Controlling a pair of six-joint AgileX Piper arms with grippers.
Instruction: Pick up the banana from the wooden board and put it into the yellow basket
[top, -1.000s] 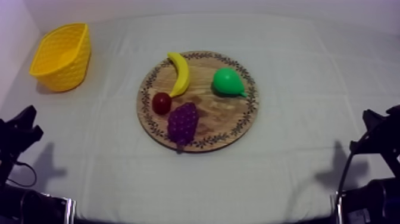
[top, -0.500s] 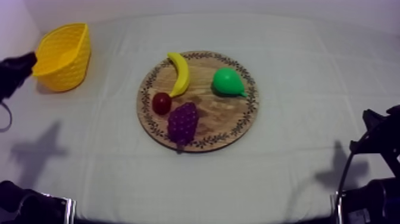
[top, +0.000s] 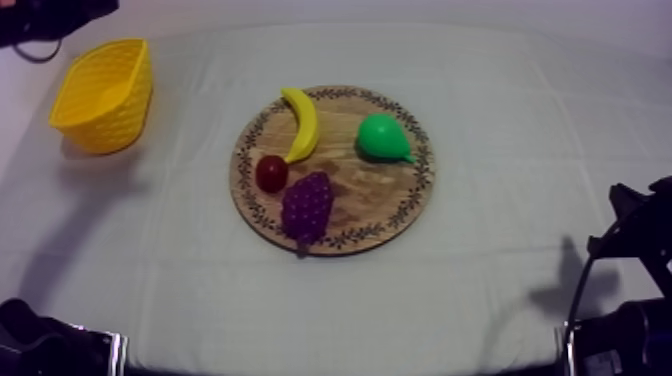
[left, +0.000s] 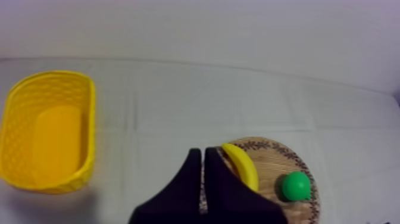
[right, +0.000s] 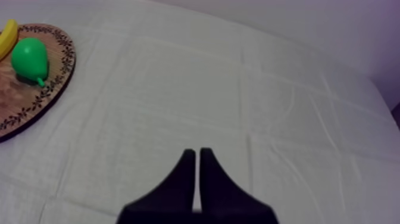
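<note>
The yellow banana lies on the left part of the round wooden board, curving toward the small red fruit. The yellow basket stands empty at the table's far left. My left arm is high at the upper left, beyond the basket. In the left wrist view my left gripper is shut on nothing, hanging in the air with the banana just beside its tip and the basket off to one side. My right gripper is shut, empty, over bare cloth.
Beside the banana on the board lie a green pear and a purple bunch of grapes. My right arm rests low at the right edge. The pear and board rim lie far from the right gripper.
My left arm has risen from the lower left, past the basket's side, to the upper left corner. The fruit, board, basket and right arm have not moved.
</note>
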